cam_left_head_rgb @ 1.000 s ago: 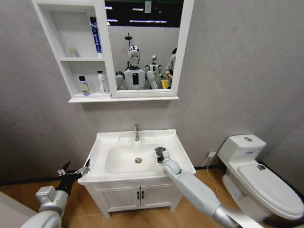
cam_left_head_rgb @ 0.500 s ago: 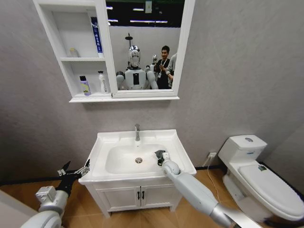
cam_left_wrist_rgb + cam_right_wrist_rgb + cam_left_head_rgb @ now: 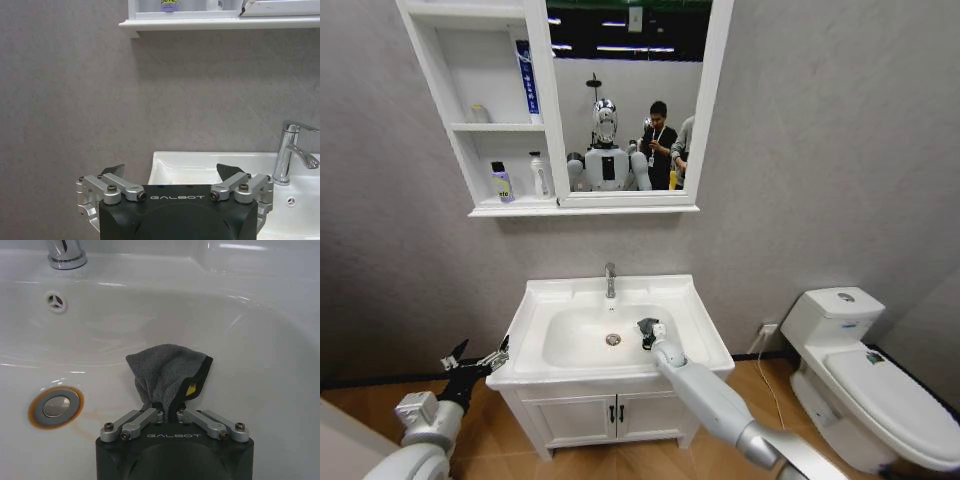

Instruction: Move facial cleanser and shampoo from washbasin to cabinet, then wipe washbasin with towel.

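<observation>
Jaws first: the right gripper (image 3: 645,331) is pinched tight on the towel (image 3: 642,327), and the left gripper (image 3: 477,361) sits spread wide with nothing in it, parked low beside the basin's left front corner.

Head view: the right arm reaches over the front rim of the basin (image 3: 545,291) so the towel hangs inside the bowl, just right of the drain (image 3: 613,340). Faucet (image 3: 609,279) is at the back, in the middle. Up on the wall, the cabinet (image 3: 437,80) already has bottles on its shelves, and I don't see any bottles left on the basin top, so I'd say we're in the wiping part. The right arm is clearly the one on the job; the left is well apart from the bowl.

Left wrist view: spread fingers (image 3: 111,172) in the foreground, matte grey wall behind, glossy white basin edge and chrome faucet off to one side.

Right wrist view: the towel (image 3: 167,372) is a fuzzy dark grey cloth with a black hem and a small yellow tag, bunched where the fingers (image 3: 150,415) clamp it and fanning out straight ahead of them toward the bowl wall. Its free edge looks to be touching or just above the smooth ceramic, can't tell which. The drain (image 3: 55,406) has a brownish ring and a faint stain trailing toward the towel, so my guess is that's where the cloth needs to sweep.
</observation>
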